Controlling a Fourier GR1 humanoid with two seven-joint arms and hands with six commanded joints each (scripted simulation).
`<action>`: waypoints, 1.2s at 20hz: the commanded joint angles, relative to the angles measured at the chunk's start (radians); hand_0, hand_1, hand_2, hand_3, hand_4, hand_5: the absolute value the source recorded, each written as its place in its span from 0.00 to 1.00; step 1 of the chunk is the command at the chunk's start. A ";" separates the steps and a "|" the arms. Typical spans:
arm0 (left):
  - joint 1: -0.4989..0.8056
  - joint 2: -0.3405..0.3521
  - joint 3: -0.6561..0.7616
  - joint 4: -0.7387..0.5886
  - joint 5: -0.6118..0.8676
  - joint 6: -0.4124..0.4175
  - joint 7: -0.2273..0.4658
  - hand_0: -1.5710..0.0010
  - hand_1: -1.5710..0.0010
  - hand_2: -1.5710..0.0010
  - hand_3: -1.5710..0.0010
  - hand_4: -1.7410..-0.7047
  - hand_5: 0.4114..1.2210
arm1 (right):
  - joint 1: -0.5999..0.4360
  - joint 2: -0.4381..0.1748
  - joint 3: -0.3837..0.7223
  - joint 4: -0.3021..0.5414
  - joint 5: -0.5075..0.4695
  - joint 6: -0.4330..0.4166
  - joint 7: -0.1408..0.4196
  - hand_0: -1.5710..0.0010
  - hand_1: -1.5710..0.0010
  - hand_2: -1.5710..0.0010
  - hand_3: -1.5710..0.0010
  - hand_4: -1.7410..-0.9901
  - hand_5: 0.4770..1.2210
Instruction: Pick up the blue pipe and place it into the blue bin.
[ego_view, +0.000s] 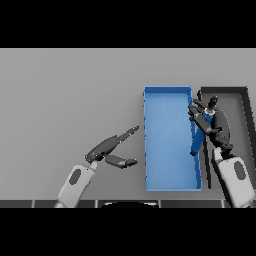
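Note:
A blue bin (167, 97) lies open on the grey table, right of centre. My right hand (216, 128) hovers over the bin's right wall, its fingers curled round the blue pipe (198, 140). The pipe hangs slanted, its lower end pointing down-left just over the inside of the bin's right edge. My left hand (107, 147) rests over the table to the left of the bin, fingers straight and thumb spread, holding nothing.
A dark grey bin (245, 100) stands directly right of the blue one, partly covered by my right arm. Bare grey table (65, 100) spreads to the left and behind.

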 joint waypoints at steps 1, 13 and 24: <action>0.001 0.000 0.000 -0.006 -0.002 0.003 0.007 1.00 1.00 1.00 1.00 0.82 0.01 | 0.022 -0.018 0.031 -0.011 -0.016 -0.038 0.000 0.00 0.00 0.00 0.03 0.00 1.00; -0.002 0.007 0.005 -0.011 -0.003 0.007 0.019 1.00 1.00 1.00 1.00 0.83 0.02 | -0.107 -0.381 0.508 0.122 -0.340 -0.279 -0.001 0.76 0.78 0.78 0.87 0.69 0.89; -0.003 -0.003 -0.002 -0.003 -0.016 0.016 0.021 1.00 1.00 1.00 1.00 0.82 0.02 | -0.420 -0.514 0.933 0.190 -0.494 -0.256 -0.006 0.98 0.98 0.98 0.99 0.94 0.35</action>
